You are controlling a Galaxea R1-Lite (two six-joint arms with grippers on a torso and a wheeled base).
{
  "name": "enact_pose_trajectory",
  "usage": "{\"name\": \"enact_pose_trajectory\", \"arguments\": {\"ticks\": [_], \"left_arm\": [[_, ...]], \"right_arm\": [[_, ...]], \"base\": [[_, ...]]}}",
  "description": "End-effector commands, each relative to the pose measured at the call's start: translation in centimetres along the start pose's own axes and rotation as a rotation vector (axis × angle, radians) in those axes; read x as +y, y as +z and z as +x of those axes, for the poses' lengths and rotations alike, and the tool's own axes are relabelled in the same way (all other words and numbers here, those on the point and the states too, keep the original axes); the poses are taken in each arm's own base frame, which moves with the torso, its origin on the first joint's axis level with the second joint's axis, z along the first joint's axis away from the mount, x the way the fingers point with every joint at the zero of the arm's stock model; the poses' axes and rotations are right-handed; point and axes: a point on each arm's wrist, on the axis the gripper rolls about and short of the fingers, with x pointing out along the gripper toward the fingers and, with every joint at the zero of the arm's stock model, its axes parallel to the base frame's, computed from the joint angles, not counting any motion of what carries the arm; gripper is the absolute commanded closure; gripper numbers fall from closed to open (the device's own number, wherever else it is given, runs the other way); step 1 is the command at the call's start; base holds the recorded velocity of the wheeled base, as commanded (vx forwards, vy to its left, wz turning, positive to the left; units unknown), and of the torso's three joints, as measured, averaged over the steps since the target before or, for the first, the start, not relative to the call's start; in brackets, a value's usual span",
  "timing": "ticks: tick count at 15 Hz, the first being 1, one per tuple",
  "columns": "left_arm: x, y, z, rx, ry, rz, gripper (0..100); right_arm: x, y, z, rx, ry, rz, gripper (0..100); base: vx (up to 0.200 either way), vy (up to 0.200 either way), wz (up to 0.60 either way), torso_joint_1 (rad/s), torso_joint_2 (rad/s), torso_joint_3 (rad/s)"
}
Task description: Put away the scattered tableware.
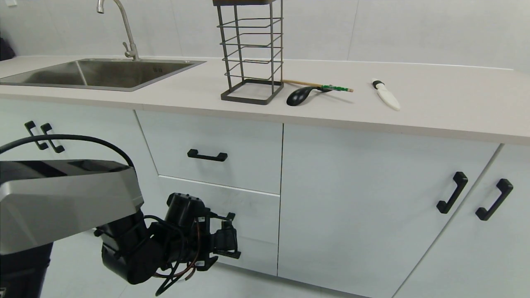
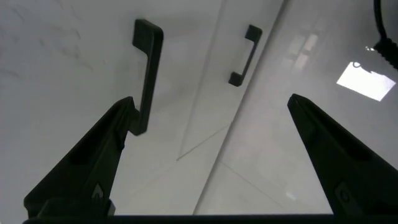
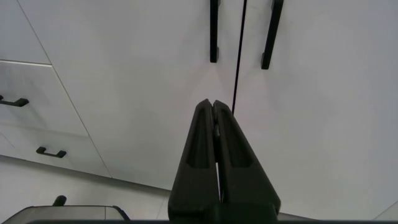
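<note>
Up on the worktop [image 1: 434, 103], well above the left tool [image 1: 227, 242] and beyond it, the tableware lies loose. We see a black spoon [image 1: 299, 96], wooden chopsticks [image 1: 319, 86] against its handle, and, apart to the right, a white utensil with a black band [image 1: 386, 95]. A wire rack [image 1: 250, 54] stands just beside the spoon, and its visible tiers hold nothing. We judge the task barely begun: none of the three pieces is put away. In the head view the left arm hangs low before the drawers, its tool pointing at the cabinet front, right by the lower drawer handle [image 1: 225, 216].

From the left wrist, we see that tool [image 2: 210, 102] spread wide and gripping nothing, its dark fingers [image 2: 87, 168] flanking a bare drawer front. A black handle [image 2: 147, 74] lies just beside one fingertip; we cannot tell whether they touch. A second handle [image 2: 244, 55] sits farther ahead.

From the right wrist, the right tool [image 3: 213, 109] is closed, finger pressed to finger, with nothing between. It points at the cabinet doors, whose paired handles [image 3: 213, 31] lie ahead of the tip, either side of the door seam. Drawer handles [image 3: 13, 101] lie off to one side. We judge that an arm must rise to worktop height before any piece can be reached.
</note>
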Motion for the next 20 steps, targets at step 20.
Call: {"name": "enact_pose_trajectory", "arguments": {"ticks": [20], "left_arm": [[-0.2, -0.7, 4.9, 0.001, -0.028, -0.011, 0]], "right_arm": [[0.0, 0.0, 0.0, 0.003, 0.0, 0.0, 100]], "base": [[0.0, 0.0, 0.0, 0.0, 0.0, 0.0]]}}
